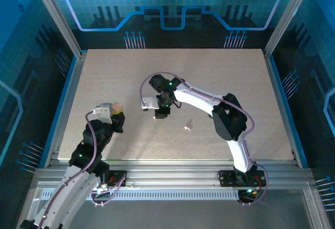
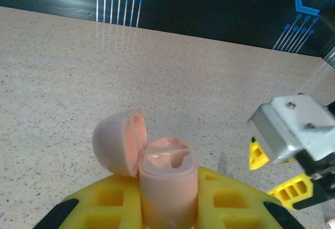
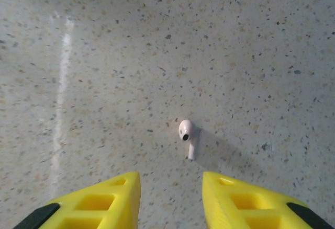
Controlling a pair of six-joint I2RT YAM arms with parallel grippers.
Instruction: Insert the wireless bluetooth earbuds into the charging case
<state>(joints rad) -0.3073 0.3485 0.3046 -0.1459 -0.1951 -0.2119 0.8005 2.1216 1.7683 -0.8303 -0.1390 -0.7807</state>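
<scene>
earbud (image 3: 187, 135) flat, head away, stem nearward

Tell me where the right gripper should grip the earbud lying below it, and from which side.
Probably the rounded head of the earbud, from straight above. It lies flat on the table with its thin stem running toward the right gripper, whose open fingers sit either side of that line, so closing would pinch the head's two sides.

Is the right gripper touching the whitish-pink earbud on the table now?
Apart. The right wrist view shows bare table between the earbud and both yellow fingers of the open right gripper.
</scene>
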